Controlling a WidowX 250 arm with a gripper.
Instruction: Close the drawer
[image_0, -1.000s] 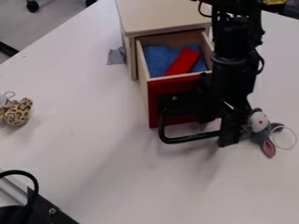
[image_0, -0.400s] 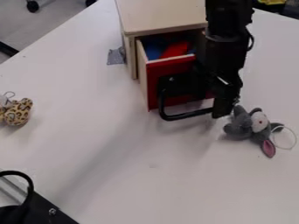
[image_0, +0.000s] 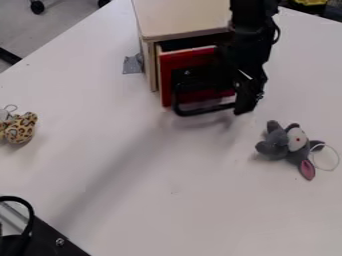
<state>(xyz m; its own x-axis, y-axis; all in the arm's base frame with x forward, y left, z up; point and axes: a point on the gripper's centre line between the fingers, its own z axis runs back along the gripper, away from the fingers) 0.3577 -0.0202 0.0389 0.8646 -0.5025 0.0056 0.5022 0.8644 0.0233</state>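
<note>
- Hanging down at the right part of the drawer's front, your gripper (image_0: 247, 100) is low over the table (image_0: 147, 175); whether it is open or closed, you cannot tell from here.
- Just beside it you have the black handle (image_0: 200, 111), which bends out from the drawer; its right end meets the gripper in the view, but you cannot be sure that they touch.
- Your drawer (image_0: 165, 82) has a red front and is partly out of the wooden cabinet (image_0: 180, 20), so you see a dark gap above the front.
- Your arm (image_0: 250, 45) comes from the top edge and hides part of the drawer and cabinet.
- To the right of the gripper, apart from it, you find a grey toy (image_0: 294, 150) with a pink ear and a white loop (image_0: 325, 169).
- Beside the cabinet's left side lies a grey cloth (image_0: 132, 65).
- Farther out, at the left edge, you see a spotted toy (image_0: 20, 130).
</note>
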